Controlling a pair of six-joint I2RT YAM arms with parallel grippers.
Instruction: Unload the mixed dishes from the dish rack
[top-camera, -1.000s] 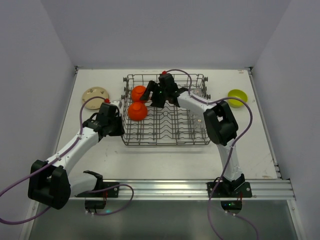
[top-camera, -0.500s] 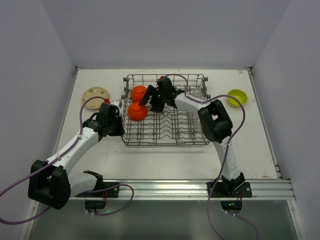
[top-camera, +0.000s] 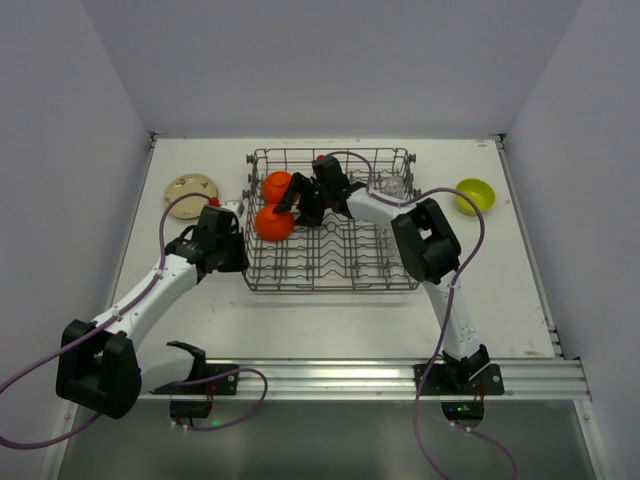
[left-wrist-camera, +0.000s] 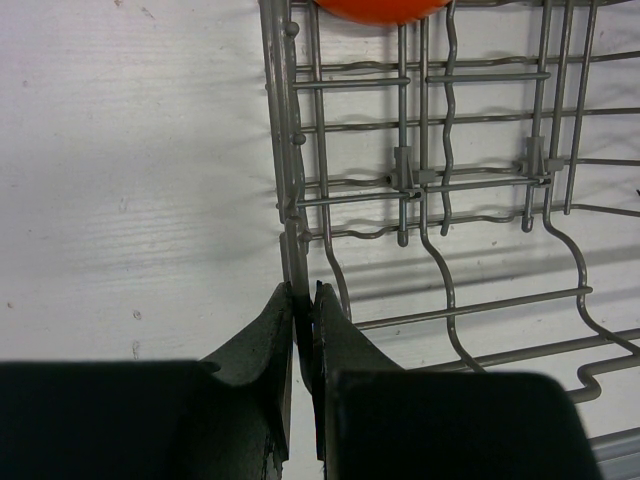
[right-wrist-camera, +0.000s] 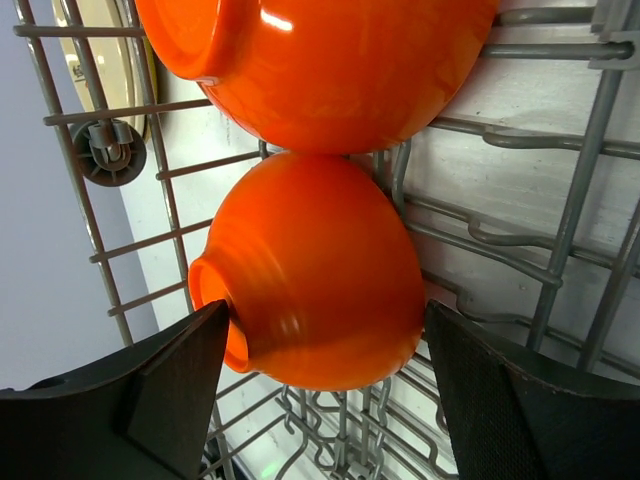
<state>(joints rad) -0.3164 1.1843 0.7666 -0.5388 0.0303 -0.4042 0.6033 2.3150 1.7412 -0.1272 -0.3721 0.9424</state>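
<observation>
Straddling round orange bowl (right-wrist-camera: 310, 265), right gripper (right-wrist-camera: 325, 315) stands spread; left gripper (left-wrist-camera: 303, 292) clamps grey wire dish rack (left-wrist-camera: 402, 170) rim, likely steadying.

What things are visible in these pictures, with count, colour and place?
grey metal wire dish rack: one, grey, centre of white table.
round orange bowls: two, orange, left part of rack.
small clear glasses: count unclear, clear, rack's far right corner.
round beige plate: one, beige, table left of rack.
round yellow-green bowl: one, yellow-green, table right of rack.
left gripper: one, black, shut on rack's left rim.
right gripper: one, black, open around one orange bowl.
</observation>
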